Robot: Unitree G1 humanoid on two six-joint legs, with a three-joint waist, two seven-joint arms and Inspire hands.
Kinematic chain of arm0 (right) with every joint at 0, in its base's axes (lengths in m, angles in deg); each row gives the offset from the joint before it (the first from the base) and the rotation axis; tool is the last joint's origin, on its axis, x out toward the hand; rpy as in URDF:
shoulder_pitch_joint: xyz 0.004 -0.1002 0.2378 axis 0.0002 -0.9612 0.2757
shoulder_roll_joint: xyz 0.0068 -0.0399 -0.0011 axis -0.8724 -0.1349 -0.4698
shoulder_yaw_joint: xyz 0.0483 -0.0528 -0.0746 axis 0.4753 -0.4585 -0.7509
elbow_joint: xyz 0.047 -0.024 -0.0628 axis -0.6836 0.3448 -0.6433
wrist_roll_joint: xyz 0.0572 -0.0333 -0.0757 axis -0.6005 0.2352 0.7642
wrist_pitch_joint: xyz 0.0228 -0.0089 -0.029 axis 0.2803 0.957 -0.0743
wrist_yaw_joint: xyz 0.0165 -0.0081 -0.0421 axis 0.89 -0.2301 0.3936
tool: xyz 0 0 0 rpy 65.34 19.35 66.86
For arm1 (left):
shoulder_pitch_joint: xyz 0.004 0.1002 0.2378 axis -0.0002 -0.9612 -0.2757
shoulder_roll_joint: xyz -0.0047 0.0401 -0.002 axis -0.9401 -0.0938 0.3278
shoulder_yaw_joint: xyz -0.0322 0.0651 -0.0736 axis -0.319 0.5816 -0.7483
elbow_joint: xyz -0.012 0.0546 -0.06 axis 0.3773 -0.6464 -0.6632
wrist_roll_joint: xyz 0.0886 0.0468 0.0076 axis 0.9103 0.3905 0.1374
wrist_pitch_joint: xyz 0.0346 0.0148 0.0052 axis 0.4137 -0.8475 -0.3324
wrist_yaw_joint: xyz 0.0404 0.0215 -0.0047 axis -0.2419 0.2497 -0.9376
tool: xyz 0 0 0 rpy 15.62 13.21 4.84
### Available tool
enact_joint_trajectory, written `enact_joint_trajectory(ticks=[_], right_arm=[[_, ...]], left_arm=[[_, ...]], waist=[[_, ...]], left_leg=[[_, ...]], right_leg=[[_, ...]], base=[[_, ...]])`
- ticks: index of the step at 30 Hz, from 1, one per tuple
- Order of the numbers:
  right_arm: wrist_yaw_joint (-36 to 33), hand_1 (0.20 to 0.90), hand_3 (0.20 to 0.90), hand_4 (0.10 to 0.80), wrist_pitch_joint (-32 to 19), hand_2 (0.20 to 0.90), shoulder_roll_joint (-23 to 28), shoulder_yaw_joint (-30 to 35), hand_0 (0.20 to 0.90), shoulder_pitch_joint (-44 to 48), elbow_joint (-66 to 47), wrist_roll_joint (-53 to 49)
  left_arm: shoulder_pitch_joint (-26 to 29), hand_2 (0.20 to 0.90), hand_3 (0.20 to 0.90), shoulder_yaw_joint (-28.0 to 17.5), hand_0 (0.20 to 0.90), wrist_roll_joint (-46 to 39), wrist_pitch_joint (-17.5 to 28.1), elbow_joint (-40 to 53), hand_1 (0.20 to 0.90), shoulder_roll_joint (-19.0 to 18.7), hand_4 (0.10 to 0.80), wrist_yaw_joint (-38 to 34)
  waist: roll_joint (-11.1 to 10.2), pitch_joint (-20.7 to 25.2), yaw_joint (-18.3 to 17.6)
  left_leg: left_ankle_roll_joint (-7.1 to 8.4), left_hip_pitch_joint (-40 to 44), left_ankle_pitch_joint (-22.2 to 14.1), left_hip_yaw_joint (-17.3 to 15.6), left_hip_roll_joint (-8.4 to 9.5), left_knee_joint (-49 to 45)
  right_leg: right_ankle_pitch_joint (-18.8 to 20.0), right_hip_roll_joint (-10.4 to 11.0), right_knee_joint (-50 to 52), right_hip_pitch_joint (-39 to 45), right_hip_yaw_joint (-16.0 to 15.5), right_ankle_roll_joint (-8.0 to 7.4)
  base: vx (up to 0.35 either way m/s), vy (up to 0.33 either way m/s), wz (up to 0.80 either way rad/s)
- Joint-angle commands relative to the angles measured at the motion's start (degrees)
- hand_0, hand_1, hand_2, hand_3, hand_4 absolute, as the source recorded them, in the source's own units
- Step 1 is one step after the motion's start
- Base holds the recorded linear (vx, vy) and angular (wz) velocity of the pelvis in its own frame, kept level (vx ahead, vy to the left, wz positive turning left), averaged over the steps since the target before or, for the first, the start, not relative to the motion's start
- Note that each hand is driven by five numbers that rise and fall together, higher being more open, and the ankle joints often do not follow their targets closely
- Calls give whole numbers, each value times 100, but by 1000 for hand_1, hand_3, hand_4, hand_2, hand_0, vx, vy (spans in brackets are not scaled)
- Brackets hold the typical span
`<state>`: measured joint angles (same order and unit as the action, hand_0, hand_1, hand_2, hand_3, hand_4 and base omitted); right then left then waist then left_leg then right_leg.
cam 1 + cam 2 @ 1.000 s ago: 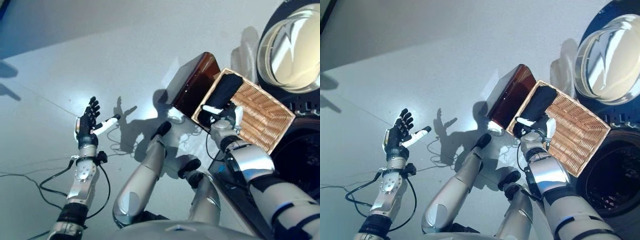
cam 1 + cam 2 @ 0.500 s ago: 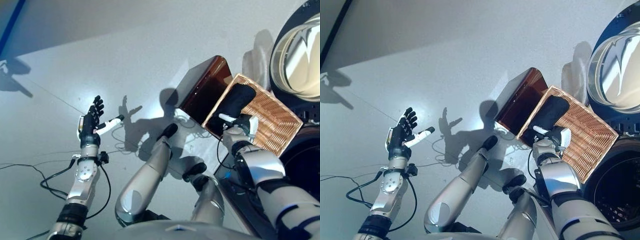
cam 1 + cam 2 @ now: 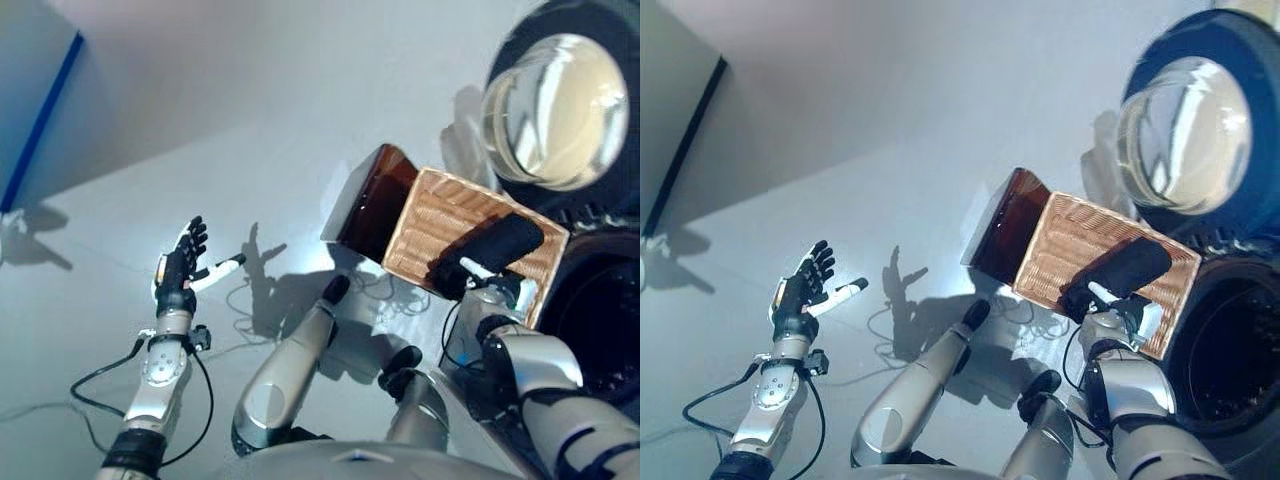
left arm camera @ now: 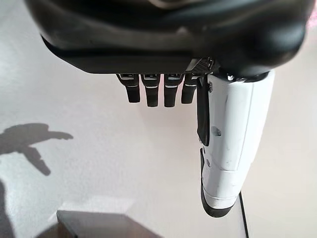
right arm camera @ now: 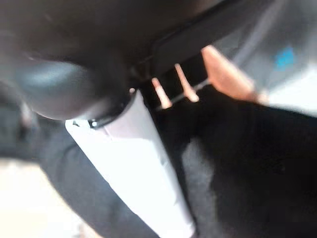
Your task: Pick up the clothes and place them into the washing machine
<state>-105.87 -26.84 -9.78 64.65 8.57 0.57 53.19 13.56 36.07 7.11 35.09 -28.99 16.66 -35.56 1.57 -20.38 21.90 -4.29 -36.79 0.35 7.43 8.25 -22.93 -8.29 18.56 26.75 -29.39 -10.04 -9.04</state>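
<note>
One dark, bunched piece of black clothing [image 3: 1118, 275] is seen held in the right hand over the right part of one rectangular woven wicker basket [image 3: 1070, 243]. The right hand [image 3: 1110, 317] is pressed against the near end of that garment, and its white-covered thumb is laid on the black cloth; in the right wrist view the cloth [image 5: 247, 163] fills the space past the thumb, but the fingers are buried in it, so how far they are closed cannot be told. One brown, glossy box-shaped container [image 3: 1005, 225] is found standing right beside the basket on the pale grey floor [image 3: 890, 150]. One front-loading washing machine [image 3: 1240, 360] is seen at the right, its dark drum mouth uncovered and its single round glass door [image 3: 1180, 130] swung wide. The left hand [image 3: 180, 268] is held up well apart from all this, fingers straight and spread, nothing in it.
</note>
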Motion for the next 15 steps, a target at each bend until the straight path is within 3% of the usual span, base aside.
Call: enact_joint_trajectory(ticks=[1,2,3,4,5,7,15], right_arm=[[-16,200,200,300,-1091,200,154,-150,200,-419,-796,-834],[-430,200,200,300,-1363,200,62,-245,200,-302,-2035,-393],[-365,200,200,300,-1704,200,-409,-397,200,-729,-2767,-436],[107,200,200,300,-1928,200,-455,293,200,-1056,-2359,-1316],[146,200,200,300,-1941,200,-444,298,200,-1067,-2342,-1351],[78,200,200,300,-2486,200,-584,763,200,-737,-2302,-2031],[-405,200,200,300,-2900,200,-1027,891,200,-810,-2932,-2109]], left_arm=[[-140,900,900,-237,900,-155,685,-120,900,52,800,-239],[-138,900,900,-226,900,-162,674,-197,900,78,800,-275],[-167,900,900,-216,900,-118,748,-281,900,42,800,-416],[-443,900,900,-201,900,-120,770,-141,900,189,800,-290],[-455,900,900,-196,900,-132,769,-133,900,182,800,-275],[-519,900,900,-14,900,-339,855,-317,900,276,800,-111],[-545,900,900,274,900,-487,832,-573,900,337,800,-98]], waist=[[287,381,-197],[301,358,-290],[320,294,-432],[439,261,-528],[443,266,-523],[623,332,-556],[847,374,-680]], left_leg=[[236,-200,-353,-138,59,-9],[230,-177,-366,-187,38,-15],[227,-159,-359,-304,-7,-11],[210,-163,-381,-344,9,-44],[210,-159,-383,-342,9,-45],[209,-125,-383,-307,57,23],[201,-73,-377,-361,74,64]], right_leg=[[211,-197,-255,82,-62,533],[229,-233,-276,47,21,524],[281,-247,-304,19,104,510],[267,-236,-317,14,133,501],[265,-237,-317,19,130,501],[222,-205,-296,-9,128,510],[200,-209,-234,-41,290,517]], base=[[-63,80,-47],[-55,107,-40],[-27,87,-52],[-16,67,-44],[-1,9,-50],[8,10,-25],[17,25,-2]])
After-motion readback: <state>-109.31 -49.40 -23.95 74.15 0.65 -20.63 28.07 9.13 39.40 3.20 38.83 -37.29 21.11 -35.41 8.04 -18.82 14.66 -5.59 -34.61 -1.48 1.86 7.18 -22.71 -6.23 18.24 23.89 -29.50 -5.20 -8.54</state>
